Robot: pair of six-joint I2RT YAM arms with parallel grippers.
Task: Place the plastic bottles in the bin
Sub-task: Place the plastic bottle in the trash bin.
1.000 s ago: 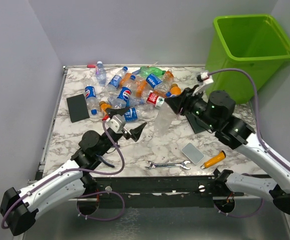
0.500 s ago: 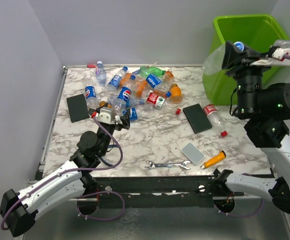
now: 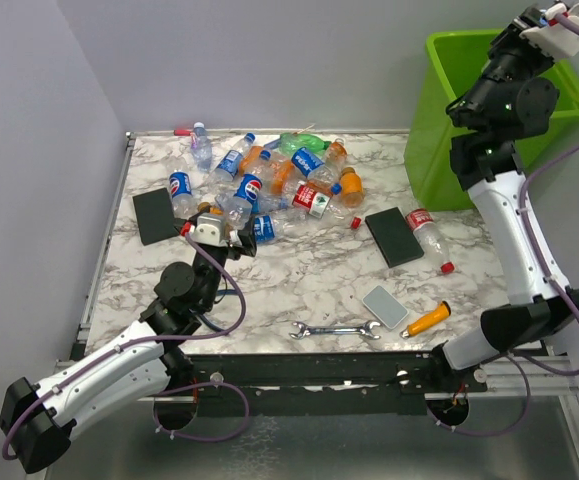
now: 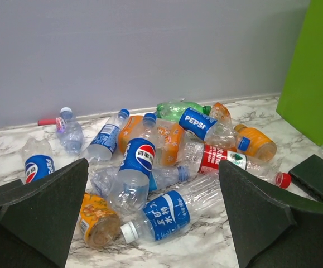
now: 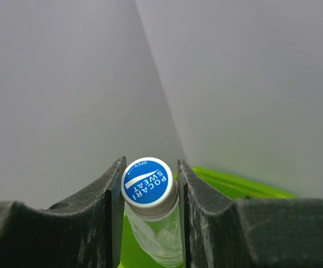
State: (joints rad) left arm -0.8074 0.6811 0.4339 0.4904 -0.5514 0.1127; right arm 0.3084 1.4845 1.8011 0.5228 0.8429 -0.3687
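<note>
The lime-green bin (image 3: 431, 150) stands off the table's far right corner, so anything bound for it must be lifted over the rolled rim. The marble table (image 3: 299, 290) carries the rest of the work: a heap of bottles (image 3: 269, 180) crowded at the far middle, and one red-labelled bottle (image 3: 427, 235) lying apart, just beside a black slab (image 3: 393, 236).

The right arm is reared up almost to full height, its wrist bent over the bin's mouth. The right gripper (image 5: 150, 164) is closed on the neck of a clear Pocari Sweat bottle (image 5: 155, 234), just under the blue cap. The body hangs down with green plastic behind it, which looks like a hold made for a straight drop.

The left arm lies low and stretched forward from its base. The left gripper (image 4: 150, 223) is spread wide and holds nothing, facing the near edge of the heap. A blue-labelled bottle lies between its fingers' line of reach, probably the next candidate.
</note>
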